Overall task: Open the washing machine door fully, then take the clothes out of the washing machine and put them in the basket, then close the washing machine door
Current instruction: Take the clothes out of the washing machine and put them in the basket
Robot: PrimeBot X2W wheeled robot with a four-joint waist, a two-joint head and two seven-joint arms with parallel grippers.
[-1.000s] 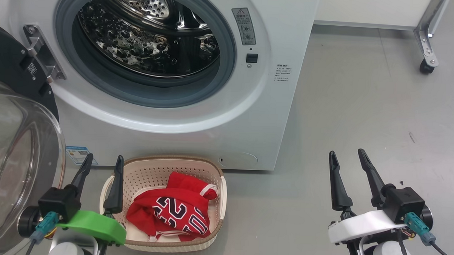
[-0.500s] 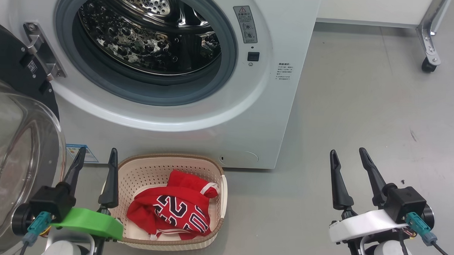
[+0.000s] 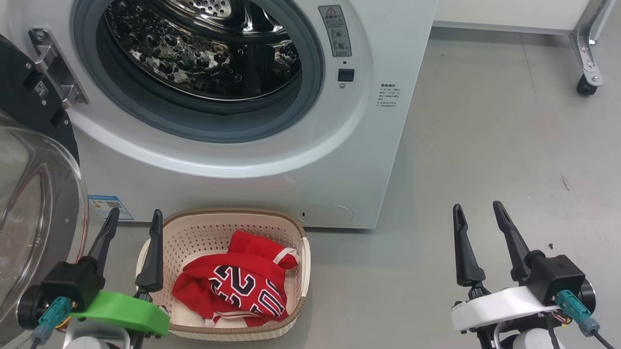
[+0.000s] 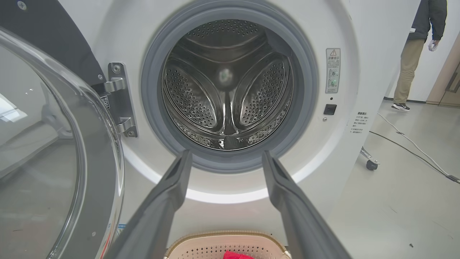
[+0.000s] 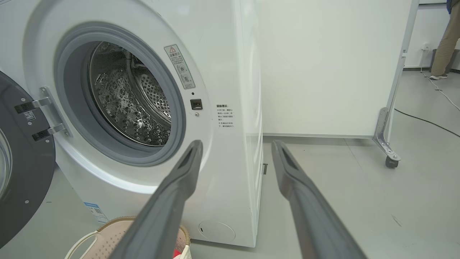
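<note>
The door (image 3: pixel 10 200) stands swung wide on its hinge (image 3: pixel 53 70) at the left of the washer (image 3: pixel 373 145), its glass bowl bulging toward the head camera. The drum (image 3: pixel 201 46) shows its perforated steel wall inside the grey seal (image 3: pixel 305 97). The clothes (image 3: pixel 239 285) lie bunched in the basket (image 3: pixel 226 214), lettering up. The basket sits on the floor (image 3: pixel 497 150) just in front of the washer, below the opening.

The left gripper (image 3: pixel 136 213) hangs between the door's glass and the basket, fingers (image 4: pixel 165 205) apart and holding nothing. In the head view its inner finger overlaps the basket's left rim; I cannot tell whether they touch. In the left wrist view the fingers point at the lower seal, with the basket's rim and a scrap of red beneath them.

The right gripper (image 3: pixel 476 206) hangs over floor well to the right of the basket, fingers apart, empty, pointing past the washer's right front corner.

A white panel (image 5: pixel 323 72) on a castered frame stands behind the washer to its right. A person (image 4: pixel 413 61) stands beyond it, and a cable (image 4: pixel 413 145) runs along the floor
</note>
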